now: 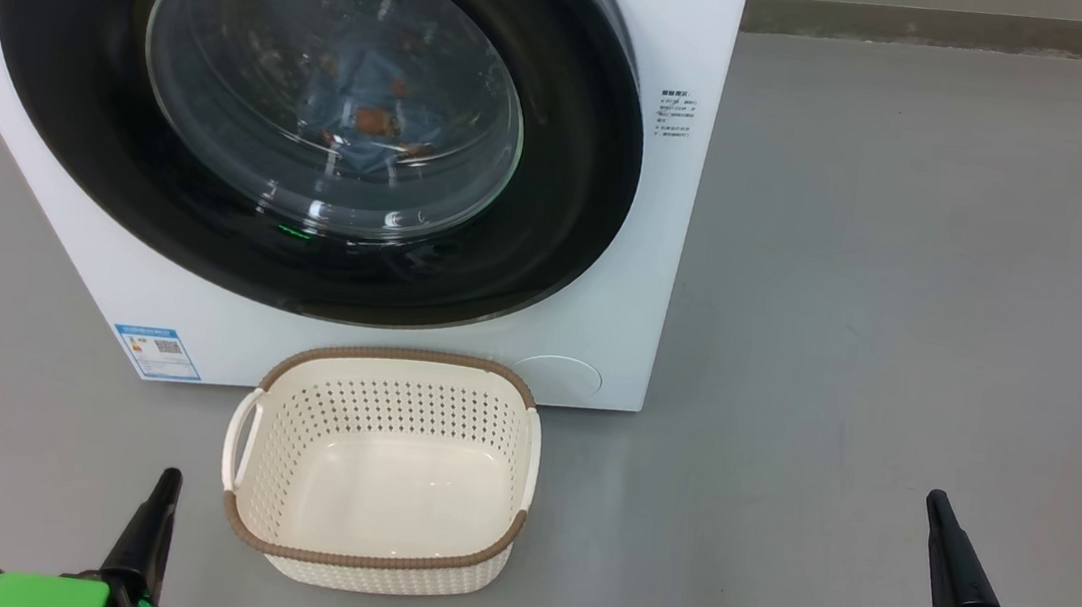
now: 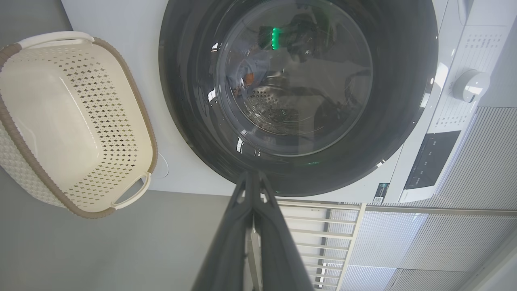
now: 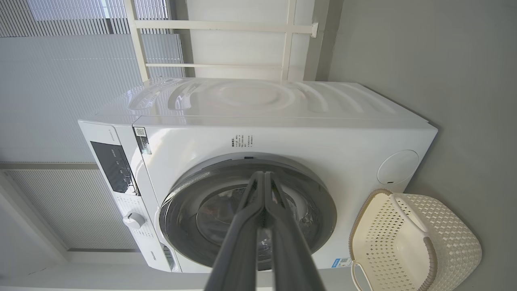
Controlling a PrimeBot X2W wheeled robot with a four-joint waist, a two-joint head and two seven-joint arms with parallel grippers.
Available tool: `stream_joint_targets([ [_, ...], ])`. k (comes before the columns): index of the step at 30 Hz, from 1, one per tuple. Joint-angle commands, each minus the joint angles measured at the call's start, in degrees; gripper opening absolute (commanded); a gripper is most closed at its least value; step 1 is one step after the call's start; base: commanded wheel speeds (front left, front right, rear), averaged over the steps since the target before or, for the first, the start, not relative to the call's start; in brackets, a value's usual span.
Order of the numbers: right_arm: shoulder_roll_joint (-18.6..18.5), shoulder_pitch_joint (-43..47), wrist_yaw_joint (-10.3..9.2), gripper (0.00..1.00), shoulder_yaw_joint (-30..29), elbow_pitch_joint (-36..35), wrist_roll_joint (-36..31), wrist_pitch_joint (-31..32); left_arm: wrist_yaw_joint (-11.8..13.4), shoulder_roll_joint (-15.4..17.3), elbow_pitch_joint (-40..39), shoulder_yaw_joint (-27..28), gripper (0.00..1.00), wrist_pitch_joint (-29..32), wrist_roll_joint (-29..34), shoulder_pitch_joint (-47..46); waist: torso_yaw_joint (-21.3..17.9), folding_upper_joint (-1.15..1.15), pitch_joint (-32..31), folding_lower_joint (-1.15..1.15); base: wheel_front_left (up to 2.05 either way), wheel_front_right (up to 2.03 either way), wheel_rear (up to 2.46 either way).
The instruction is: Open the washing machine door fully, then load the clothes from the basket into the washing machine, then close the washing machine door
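From the head camera: washing machine door (image 1: 578,147) lying flat against the front of the washing machine (image 1: 652,255), with the clothes (image 1: 360,114) behind its glass. Light blue cloth with orange-brown prints plain to see, cream piece not made out. Basket (image 1: 389,408) bare inside, on the floor (image 1: 905,282) just before the machine's lower front edge. Left gripper (image 1: 168,481) low at the near left of the floor and right gripper (image 1: 938,508) at the near right, both well apart from door and basket, each pair of fingers pressed together on nothing. Judged from this: loading done, closing step at its very end, so best finished by checking the latch rather than pushing blind. From the left wrist: fingers (image 2: 230,242) closed on each other, tips aimed at the rim of the door (image 2: 190,121), with no gap seen between the black ring and the white front on that side. Printed cloth (image 2: 246,76) well inside the drum, none of it showing at the door's edge; basket (image 2: 121,101) off to one side, clear of any reach toward the door. From the right wrist: fingers (image 3: 242,242) likewise together, pointing at the middle of the door (image 3: 323,210), which looks flush all round; latch itself too small to judge. On any doubt, press with closed fingertips on the black ring at the side away from the hinge, square and slow, never on the glass dome. Otherwise keep both arms low and clear of the basket (image 3: 444,226).
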Motion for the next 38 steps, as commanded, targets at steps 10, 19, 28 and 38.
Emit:
stream_joint_targets([
  [10, -0.19, -1.94, 0.08, 0.00, 1.24, -1.72, 0.16, 0.51, -0.15, 0.76, -1.07, 2.13, 0.00, 0.33, 0.43, -2.68, 0.00, 0.00, 0.00, 0.00, 0.00, 0.00, 0.00],
  [19, -0.19, -1.94, 0.08, 0.00, 1.24, -1.72, 0.16, 0.51, -0.16, 0.72, -1.07, 2.20, 0.00, 0.38, 0.49, -2.68, 0.00, 0.00, 0.00, 0.00, 0.00, 0.00, 0.00],
  [28, -0.19, -1.94, 0.08, 0.00, 1.24, -1.72, 0.15, 0.51, -0.16, 0.68, -1.06, 2.25, 0.00, 0.42, 0.53, -2.69, 0.00, 0.00, 0.00, 0.00, 0.00, 0.00, 0.00],
  [38, -0.19, -1.94, 0.08, 0.00, 1.24, -1.72, 0.15, 0.51, -0.16, 0.63, -1.06, 2.31, 0.00, 0.47, 0.58, -2.69, 0.00, 0.00, 0.00, 0.00, 0.00, 0.00, 0.00],
])
